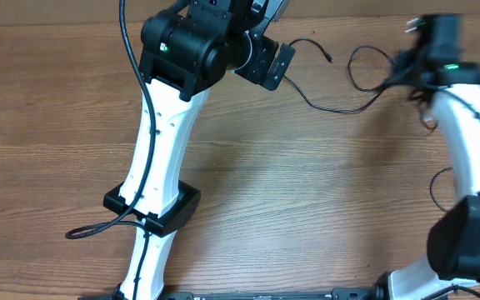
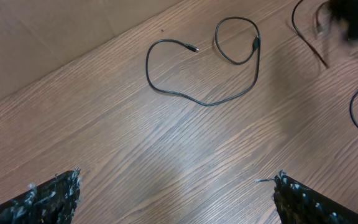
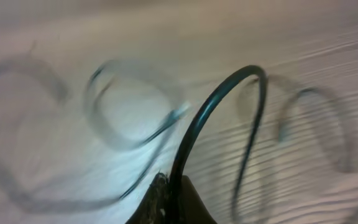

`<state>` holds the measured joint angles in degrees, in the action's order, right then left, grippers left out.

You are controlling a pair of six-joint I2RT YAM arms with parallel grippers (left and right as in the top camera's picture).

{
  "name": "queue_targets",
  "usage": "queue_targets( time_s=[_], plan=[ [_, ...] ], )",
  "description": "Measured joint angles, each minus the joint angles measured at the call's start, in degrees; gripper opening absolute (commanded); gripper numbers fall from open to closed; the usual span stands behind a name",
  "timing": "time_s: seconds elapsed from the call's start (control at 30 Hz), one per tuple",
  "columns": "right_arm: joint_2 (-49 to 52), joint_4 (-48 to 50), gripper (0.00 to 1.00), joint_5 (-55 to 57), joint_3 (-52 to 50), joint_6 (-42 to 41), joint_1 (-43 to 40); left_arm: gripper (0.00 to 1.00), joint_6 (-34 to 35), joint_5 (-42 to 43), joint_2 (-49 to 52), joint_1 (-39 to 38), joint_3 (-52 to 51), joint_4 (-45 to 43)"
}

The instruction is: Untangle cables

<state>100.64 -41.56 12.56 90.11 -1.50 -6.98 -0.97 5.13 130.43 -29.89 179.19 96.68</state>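
Note:
Thin black cables lie on the wooden table at the far right. One cable (image 1: 340, 107) runs from beside my left gripper toward the right arm; in the left wrist view it lies as a loose loop (image 2: 229, 74) with a small plug at its end. My left gripper (image 2: 176, 199) is open and empty, well short of that loop. My right gripper (image 3: 174, 193) is shut on a cable (image 3: 219, 93) that arcs up from its jaws; other cable loops behind it are blurred. In the overhead view the right gripper (image 1: 419, 37) is blurred at the far right edge.
The left arm (image 1: 161, 150) crosses the table's left half, with its own thick wire (image 1: 98, 227) looping beside it. The right arm (image 1: 473, 150) runs along the right edge. A light wall or board (image 2: 55, 31) borders the table's far edge.

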Motion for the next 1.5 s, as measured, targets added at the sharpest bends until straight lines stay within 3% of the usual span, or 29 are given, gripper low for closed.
queue_targets(
  time_s=[0.37,0.53,0.8,0.83,0.9,0.93,0.97,1.3,1.5],
  plan=[
    [3.15,11.19,0.04,-11.87,1.81,0.81,-20.72,1.00,-0.02,0.24,0.00,0.00,0.00,0.00],
    [12.37,17.97,0.04,-16.33,1.81,1.01,-21.18,1.00,-0.02,1.16,0.00,0.00,0.00,0.00],
    [24.15,20.72,0.05,-18.16,1.81,1.09,-20.35,1.00,-0.02,1.70,0.00,0.00,0.00,0.02],
    [24.85,20.59,0.22,-18.18,1.81,1.09,-20.35,1.00,-0.02,1.70,0.00,0.00,0.00,0.00],
    [25.35,20.39,0.75,-18.29,1.81,1.16,-20.35,1.00,-0.02,1.70,0.00,0.00,0.00,0.00],
    [25.35,20.02,0.93,-18.29,1.86,1.07,-20.35,1.00,-0.02,1.70,0.00,0.00,0.00,0.00],
    [25.33,19.21,1.00,-18.29,2.36,1.09,-20.37,1.00,-0.02,1.70,0.00,0.00,0.00,0.00],
    [25.24,5.44,1.00,-18.32,12.66,1.31,-20.35,1.00,-0.02,0.39,0.00,0.00,0.00,0.00],
    [21.99,0.39,1.00,-18.34,13.31,1.33,-20.35,1.00,-0.09,-1.64,0.00,0.00,0.00,0.00]
  ],
)
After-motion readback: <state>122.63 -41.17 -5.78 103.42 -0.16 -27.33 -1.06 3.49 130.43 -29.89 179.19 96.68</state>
